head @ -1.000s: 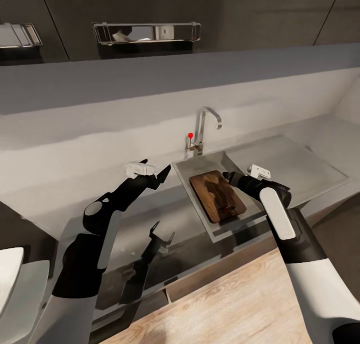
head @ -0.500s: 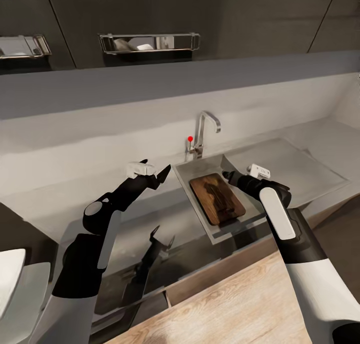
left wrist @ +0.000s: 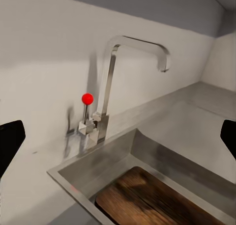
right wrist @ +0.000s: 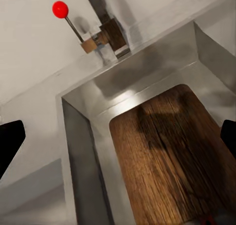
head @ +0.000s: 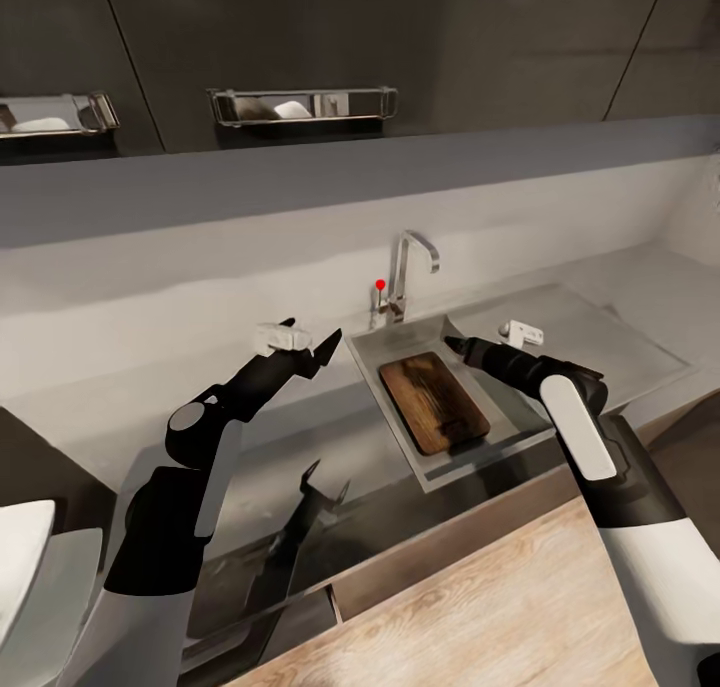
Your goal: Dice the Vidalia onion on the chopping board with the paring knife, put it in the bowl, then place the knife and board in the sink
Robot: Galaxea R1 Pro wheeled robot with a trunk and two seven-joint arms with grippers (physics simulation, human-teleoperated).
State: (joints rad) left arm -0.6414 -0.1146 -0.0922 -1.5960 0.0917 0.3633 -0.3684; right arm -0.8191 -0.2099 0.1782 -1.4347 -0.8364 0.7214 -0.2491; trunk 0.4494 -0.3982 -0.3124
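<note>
1. Countertop, long and grey, runs across the head view, and the sink is set into it in front of me.
2. Sink holds the chopping board, which lies flat on the basin floor. Its long axis runs from the faucet side toward the front edge of the basin.
3. At the near end of the board, in the right wrist view, a small reddish part shows; it may be the paring knife, but I cannot tell for sure.
4. My right gripper is the nearer one: it hovers just above the far right corner of the board, and the board lies below and ahead of my fingers. My fingers are spread wide apart and hold nothing.
5. My left gripper hangs over the countertop just beside the left rim of the sink, also with the fingers apart and empty.
6. I judge that both last items are already in the sink, so the next move only asks me to lift my arms away.
7. No brand, label or readable writing is visible; only the red knob stands out.
</note>
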